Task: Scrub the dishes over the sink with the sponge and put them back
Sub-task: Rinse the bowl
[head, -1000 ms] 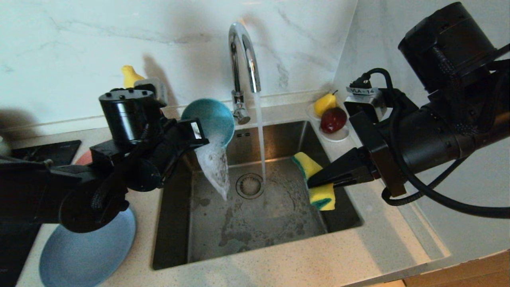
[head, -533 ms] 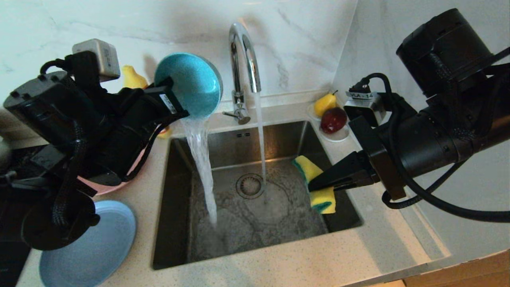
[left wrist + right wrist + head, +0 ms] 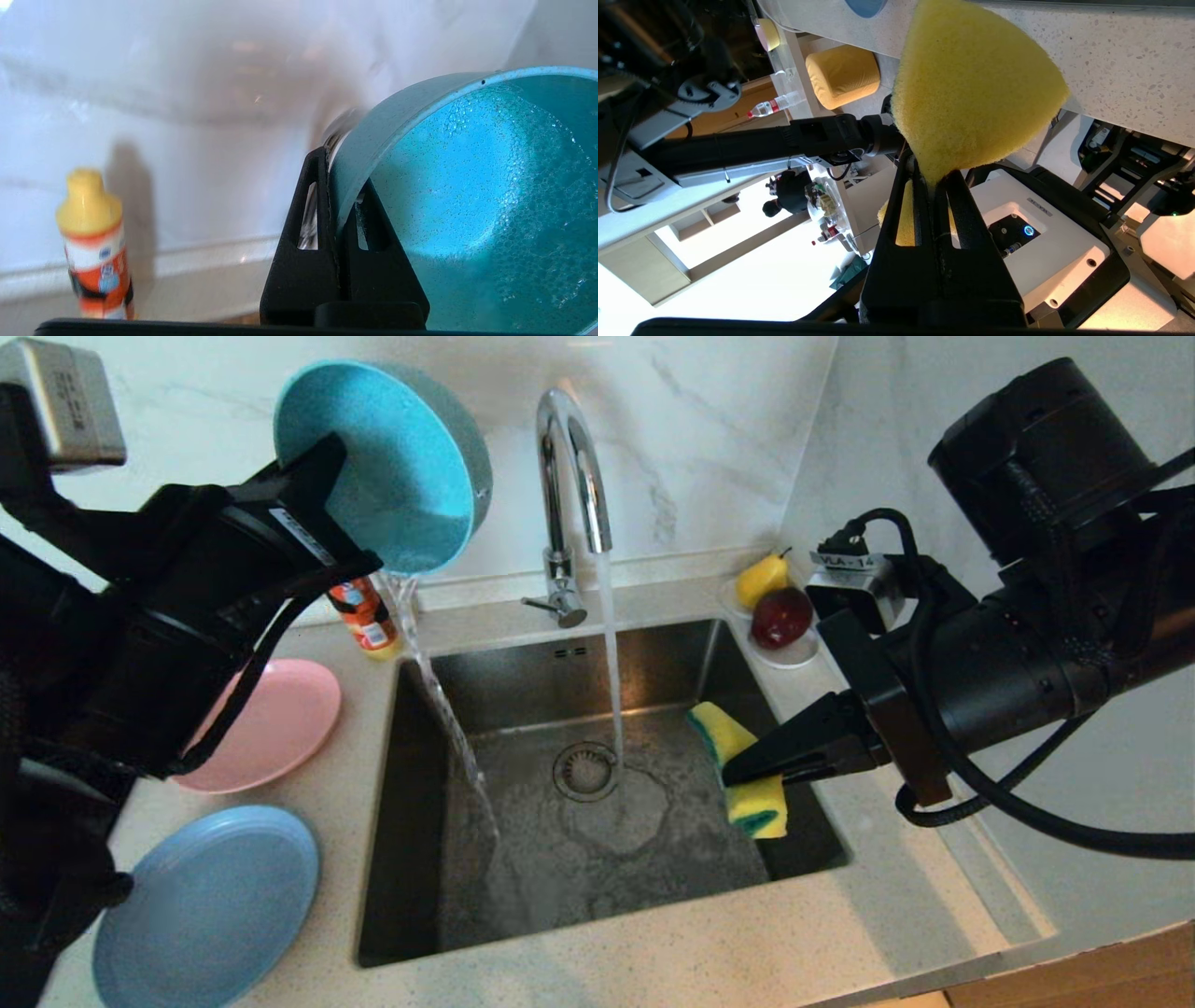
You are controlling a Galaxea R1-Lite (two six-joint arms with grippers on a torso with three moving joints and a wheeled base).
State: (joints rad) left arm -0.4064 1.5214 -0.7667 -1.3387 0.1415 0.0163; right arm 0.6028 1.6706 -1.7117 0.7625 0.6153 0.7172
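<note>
Bowl: I see the teal bowl [image 3: 387,467] now high above the sink's back left corner, tipped almost on its side; a second ago it was low over the basin, pouring foam.
Water: only a thin stream [image 3: 448,728] falls from its rim into the sink [image 3: 523,644], so I judge it nearly empty.
Left gripper [image 3: 334,186]: jaws pinching the bowl's rim.
Right gripper [image 3: 738,765]: unmoved over the sink's right side, jaws pressed on the sponge [image 3: 752,798].
Tap [image 3: 569,476]: running.
Plates: pink plate [image 3: 271,723] and light-blue plate [image 3: 210,901] lie on the surface [image 3: 653,961], left of the sink.
Meaning: the rinse looks finished; I think the bowl goes back to the surface next.
</note>
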